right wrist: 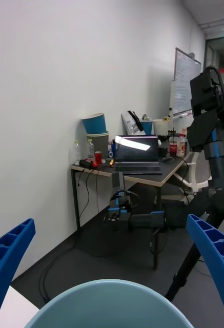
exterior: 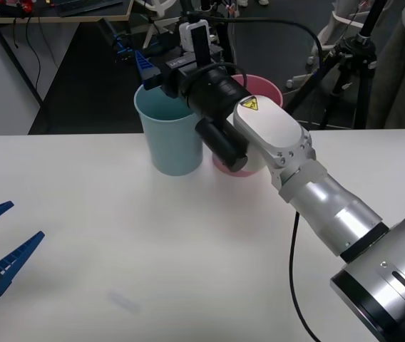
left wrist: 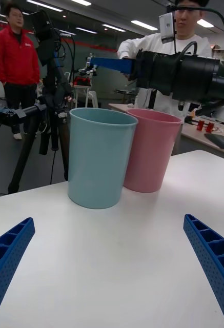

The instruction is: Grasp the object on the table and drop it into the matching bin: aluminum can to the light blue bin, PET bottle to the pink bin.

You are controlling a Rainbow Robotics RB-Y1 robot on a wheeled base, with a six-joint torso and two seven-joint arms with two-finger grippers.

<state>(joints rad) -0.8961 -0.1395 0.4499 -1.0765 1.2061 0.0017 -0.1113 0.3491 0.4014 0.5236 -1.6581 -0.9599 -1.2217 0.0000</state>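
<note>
My right gripper (exterior: 149, 71) hangs open just above the rim of the light blue bin (exterior: 167, 142), with nothing between its fingers (right wrist: 9, 251). In the right wrist view the bin's rim (right wrist: 109, 302) lies right under the open fingers. The pink bin (exterior: 263, 91) stands touching the light blue bin's right side, partly hidden behind my right arm. Both bins (left wrist: 99, 159) (left wrist: 147, 154) also appear in the left wrist view, with the right gripper (left wrist: 109, 64) above them. My left gripper (exterior: 26, 221) hangs open well above the table (exterior: 188, 249) at the near left. A red aluminum can and PET bottles are in view on the desk by the wall.
A black tripod (exterior: 345, 57) stands behind the table's far right edge, and another tripod (left wrist: 45, 107) is beyond the far edge. A desk with a laptop (right wrist: 137, 154) stands by the wall beyond the bins. A black cable (exterior: 295, 271) hangs beside my right arm.
</note>
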